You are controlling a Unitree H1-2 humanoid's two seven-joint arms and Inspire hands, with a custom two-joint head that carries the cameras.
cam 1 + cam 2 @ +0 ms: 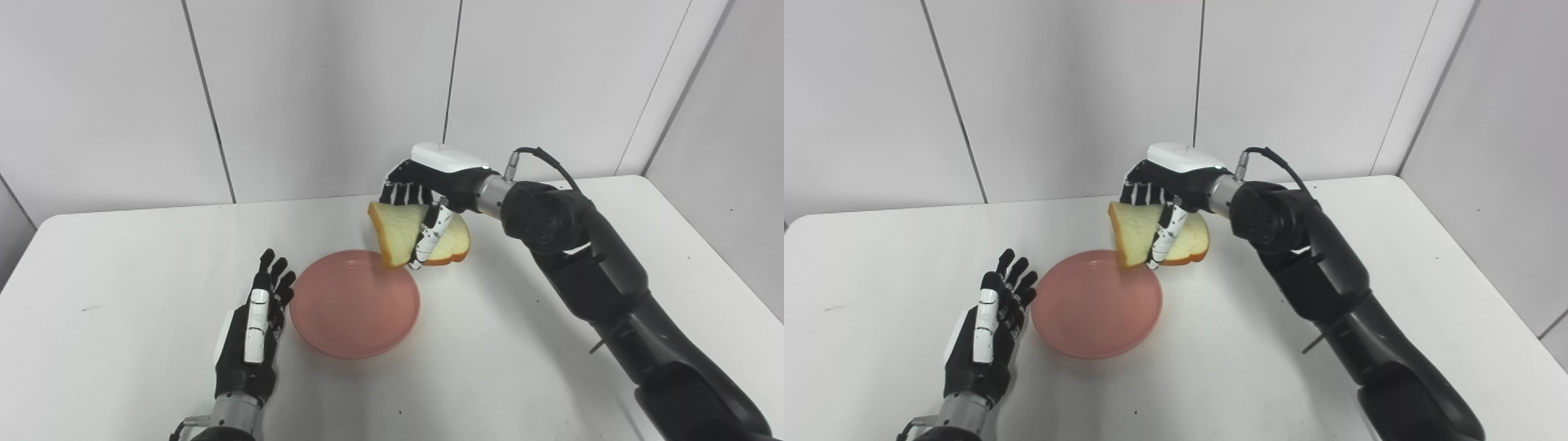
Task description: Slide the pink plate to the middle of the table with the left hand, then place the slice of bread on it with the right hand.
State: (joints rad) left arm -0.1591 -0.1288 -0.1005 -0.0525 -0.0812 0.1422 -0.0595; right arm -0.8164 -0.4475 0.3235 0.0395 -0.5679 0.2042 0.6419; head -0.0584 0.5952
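Observation:
The pink plate (352, 306) lies flat near the middle of the white table (122, 257), with nothing on it. My right hand (429, 184) is shut on the slice of bread (404, 236), pinching it between thumb and fingers. The bread hangs tilted in the air above the plate's far right rim. My left hand (254, 324) is held open above the table just left of the plate, fingers stretched out and close to the plate's rim.
Grey wall panels (331, 92) stand behind the table's back edge. The table's right edge (704, 245) runs beside the right arm (588, 269). Bare table surface lies to the left and in front of the plate.

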